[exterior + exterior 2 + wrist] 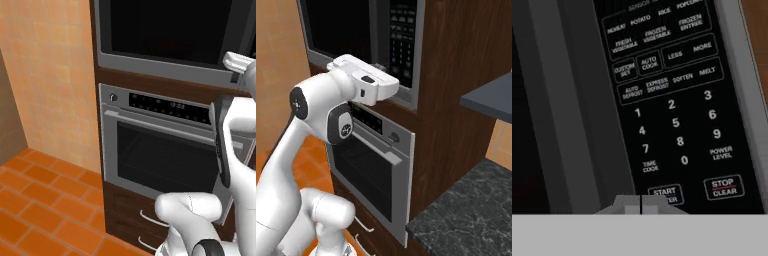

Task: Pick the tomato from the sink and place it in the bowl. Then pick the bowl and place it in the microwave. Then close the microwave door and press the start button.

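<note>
Two fingertips (632, 204) of the gripper (641, 205), pressed together, are aiming at the START button (664, 192) just ahead, poking as one point.

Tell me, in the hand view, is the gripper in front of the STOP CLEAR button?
No, the gripper sits with its jaws together right below the START button, while the STOP CLEAR button lies off to the side.
</note>
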